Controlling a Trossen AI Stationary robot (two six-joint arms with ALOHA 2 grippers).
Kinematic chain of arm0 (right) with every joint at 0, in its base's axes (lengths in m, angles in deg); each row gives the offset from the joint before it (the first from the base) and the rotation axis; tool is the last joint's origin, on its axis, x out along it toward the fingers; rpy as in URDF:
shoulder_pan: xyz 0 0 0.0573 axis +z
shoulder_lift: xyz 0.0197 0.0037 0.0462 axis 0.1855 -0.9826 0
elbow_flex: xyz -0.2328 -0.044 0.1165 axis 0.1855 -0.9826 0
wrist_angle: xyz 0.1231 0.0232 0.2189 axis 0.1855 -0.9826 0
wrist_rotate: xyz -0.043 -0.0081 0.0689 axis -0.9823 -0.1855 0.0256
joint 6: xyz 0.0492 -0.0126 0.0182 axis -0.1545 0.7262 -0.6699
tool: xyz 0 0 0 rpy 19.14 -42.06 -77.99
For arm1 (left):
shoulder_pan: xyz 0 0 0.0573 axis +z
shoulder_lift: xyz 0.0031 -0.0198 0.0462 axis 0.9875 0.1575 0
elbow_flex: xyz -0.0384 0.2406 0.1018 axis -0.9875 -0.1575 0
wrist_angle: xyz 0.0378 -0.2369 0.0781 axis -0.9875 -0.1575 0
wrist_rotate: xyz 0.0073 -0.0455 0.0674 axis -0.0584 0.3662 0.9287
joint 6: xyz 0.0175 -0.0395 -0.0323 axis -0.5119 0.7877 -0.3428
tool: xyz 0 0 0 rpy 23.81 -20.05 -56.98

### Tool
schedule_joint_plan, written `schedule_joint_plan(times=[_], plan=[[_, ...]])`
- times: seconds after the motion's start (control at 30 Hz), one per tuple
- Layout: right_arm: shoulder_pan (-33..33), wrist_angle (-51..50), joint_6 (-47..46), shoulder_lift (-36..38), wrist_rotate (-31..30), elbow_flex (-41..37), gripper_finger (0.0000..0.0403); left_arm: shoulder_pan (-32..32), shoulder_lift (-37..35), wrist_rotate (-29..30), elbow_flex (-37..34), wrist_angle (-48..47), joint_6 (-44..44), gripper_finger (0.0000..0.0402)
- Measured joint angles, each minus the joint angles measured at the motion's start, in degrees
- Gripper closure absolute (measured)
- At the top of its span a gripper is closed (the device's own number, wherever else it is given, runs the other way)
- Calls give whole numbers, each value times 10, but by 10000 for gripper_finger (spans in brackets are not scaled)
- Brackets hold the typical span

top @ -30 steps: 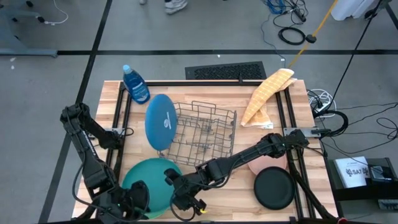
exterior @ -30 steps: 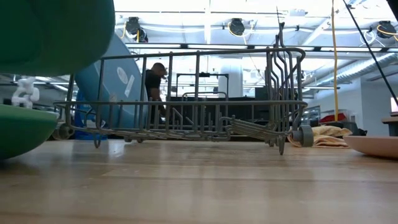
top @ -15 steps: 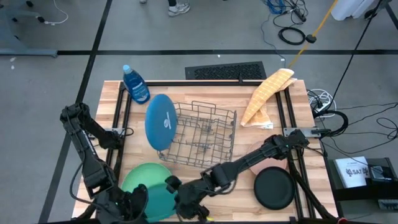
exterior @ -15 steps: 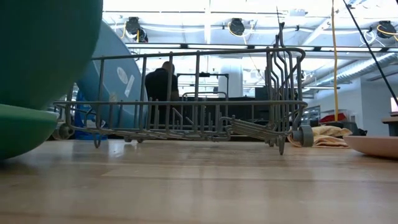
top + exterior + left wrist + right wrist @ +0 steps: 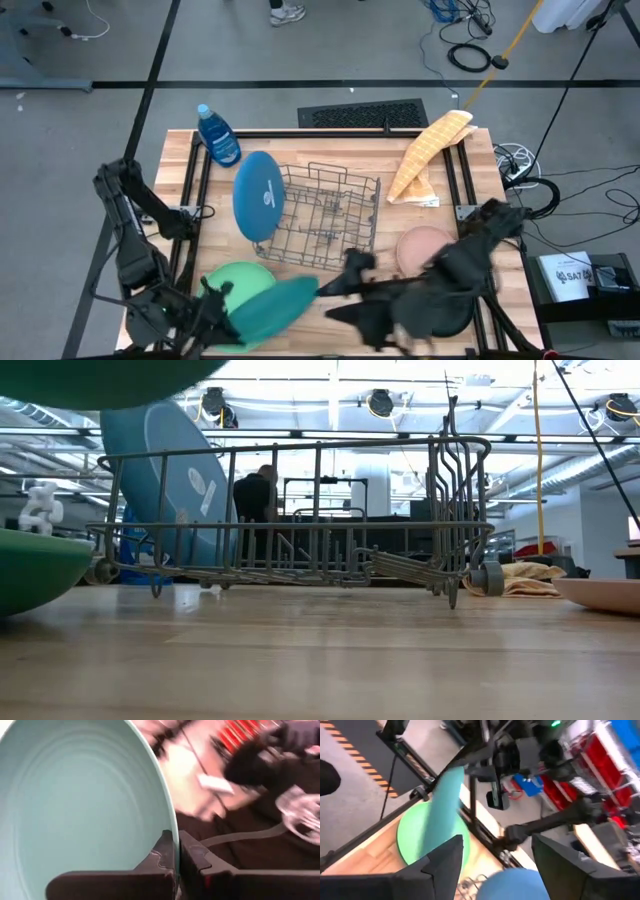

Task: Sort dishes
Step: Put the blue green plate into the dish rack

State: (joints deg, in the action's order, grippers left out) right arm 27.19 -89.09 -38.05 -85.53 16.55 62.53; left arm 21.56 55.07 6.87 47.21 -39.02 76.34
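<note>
The dark green plate hangs tilted near the table's front left, above the light green plate, which lies flat on the wood. My left gripper is shut on the dark green plate's rim. The blue plate stands on edge in the left end of the grey wire rack. At the right lie the pink plate and the black plate, which my right arm largely covers. My right gripper is open and holds nothing, raised above the table's front middle. My left gripper pinches the dark green plate's rim between its two fingers, one finger on each face. The fingers come from the table's near left, slanting a little downward. The plate is lifted clear of the light green plate and is steeply tilted.
A blue bottle stands at the far left corner and a yellow cloth lies at the far right. Black frame rails run along both sides of the table. A person shows in the room behind the rack in the low view.
My left gripper has shut on the dark green plate's rim and risen, lifting the plate off the light green one and tipping it up. My right gripper has let go of that plate, opened, and swung up and toward the table's right.
</note>
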Motion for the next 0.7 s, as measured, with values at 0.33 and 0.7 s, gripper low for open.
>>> schedule_joint_plan(times=[0.33,0.7], plan=[[63,-93,-64,45,-114,-1,192,24,-33,308,1,-31,0,401],[65,-121,-91,25,-121,-1,193,137,-38,309,-5,8,-30,401]])
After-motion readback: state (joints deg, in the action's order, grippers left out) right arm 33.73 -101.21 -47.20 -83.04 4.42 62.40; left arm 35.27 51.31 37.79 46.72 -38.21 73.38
